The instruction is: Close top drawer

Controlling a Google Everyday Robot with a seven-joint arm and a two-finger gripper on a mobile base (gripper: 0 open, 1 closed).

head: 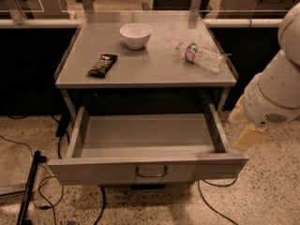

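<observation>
The top drawer (150,168) of the grey metal cabinet stands pulled fully out toward me. Its inside is bare and its wide flat front carries a small wire loop handle (151,172) in the middle. My arm (276,90) comes in from the right edge as large white joints. My gripper (248,136) shows only as a tan end piece, just right of the drawer's right side wall and slightly above its front right corner. It is apart from the drawer.
On the cabinet top (159,71) are a white bowl (136,34), a dark flat packet (102,64) and a clear water bottle (201,56) lying on its side. Cables (208,205) run over the speckled floor. A black pole (29,191) leans at the lower left.
</observation>
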